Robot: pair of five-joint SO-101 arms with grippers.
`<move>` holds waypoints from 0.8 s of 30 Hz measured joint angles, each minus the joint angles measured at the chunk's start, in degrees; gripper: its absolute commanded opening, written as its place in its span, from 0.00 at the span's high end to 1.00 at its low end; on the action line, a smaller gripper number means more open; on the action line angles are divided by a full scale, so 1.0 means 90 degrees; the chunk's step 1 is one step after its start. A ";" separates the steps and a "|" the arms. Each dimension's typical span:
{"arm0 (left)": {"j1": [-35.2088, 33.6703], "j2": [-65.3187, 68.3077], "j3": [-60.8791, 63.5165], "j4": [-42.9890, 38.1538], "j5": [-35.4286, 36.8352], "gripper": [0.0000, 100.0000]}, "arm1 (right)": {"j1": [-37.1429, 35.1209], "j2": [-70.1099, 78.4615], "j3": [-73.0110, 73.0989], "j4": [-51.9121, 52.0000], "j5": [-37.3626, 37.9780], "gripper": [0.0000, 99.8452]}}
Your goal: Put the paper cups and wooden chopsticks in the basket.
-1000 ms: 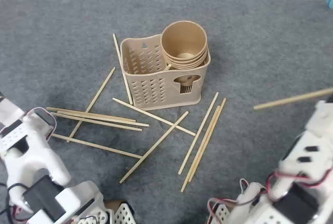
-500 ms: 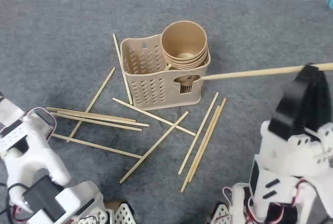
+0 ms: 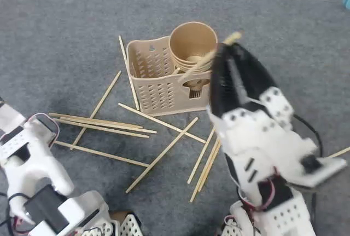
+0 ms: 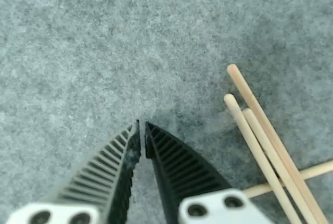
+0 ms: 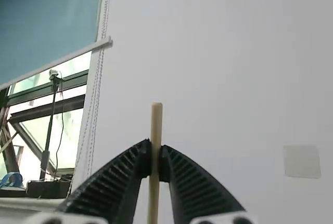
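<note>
The right gripper point(image 3: 221, 55) (black, ridged jaws) is clamped on a pale round wooden chopstick point(image 3: 202, 61) over the beige perforated plastic basket point(image 3: 158, 91). The stick's long axis slants, its lower end by the nested brown paper cups point(image 3: 192, 41). The right wrist view shows the pinch just below the blunt tip, against a white wall point(image 5: 234, 52). The left gripper point(image 4: 141, 130) has its jaws almost touching and holds nothing. It hangs over grey carpet point(image 4: 78, 37), with loose chopsticks point(image 4: 260, 130) lying near.

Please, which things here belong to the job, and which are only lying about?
For the job: basket, stacked paper cups inside it, chopstick in the right gripper, loose chopsticks.
Just lying about: grey carpet, white wall, window, blind.
</note>
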 measured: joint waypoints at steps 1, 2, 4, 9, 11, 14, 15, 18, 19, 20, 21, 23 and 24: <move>0.0000 0.0000 0.0000 0.0000 0.0000 0.99 | -0.0078 0.0195 0.0000 -0.0195 0.0166 0.99; 0.0000 0.0000 0.0000 0.0000 0.0000 0.99 | -0.0166 0.0391 0.0000 -0.0391 0.0352 0.99; 0.0000 0.0000 0.0000 0.0000 0.0000 0.99 | -0.0361 0.0811 -0.0127 -0.0703 0.0684 0.99; 0.0000 0.0000 0.0000 0.0000 0.0000 0.99 | -0.0440 0.1983 -0.0947 -0.0996 0.0947 0.99; 0.0000 0.0000 0.0000 0.0000 0.0000 0.99 | -0.0449 0.2462 -0.1260 -0.0996 0.0957 0.99; 0.0000 0.0000 0.0000 0.0000 0.0000 0.99 | -0.0459 0.3194 -0.1553 -0.1006 0.0957 0.99; 0.0000 0.0000 0.0000 0.0000 0.0000 0.99 | -0.0459 0.3429 -0.1621 -0.1006 0.0977 0.99; 0.0000 0.0000 0.0000 0.0000 0.0000 0.99 | -0.0459 0.4034 -0.1748 -0.1006 0.0977 0.99; 0.0000 0.0000 0.0000 0.0000 0.0000 0.99 | -0.0459 0.4190 -0.1768 -0.1006 0.0987 0.99; 0.0000 0.0000 0.0000 0.0000 0.0000 0.99 | -0.0459 0.4327 -0.1768 -0.1006 0.0996 0.99; 0.0000 0.0000 0.0000 0.0000 0.0000 0.99 | -0.0459 0.4464 -0.1768 -0.1006 0.0996 0.99; 0.0000 0.0000 0.0000 0.0000 0.0000 0.99 | -0.0459 0.4698 -0.1768 -0.1006 0.0996 0.99; 0.0000 0.0000 0.0000 0.0000 0.0000 0.99 | -0.0459 0.4786 -0.1768 -0.1006 0.0996 0.99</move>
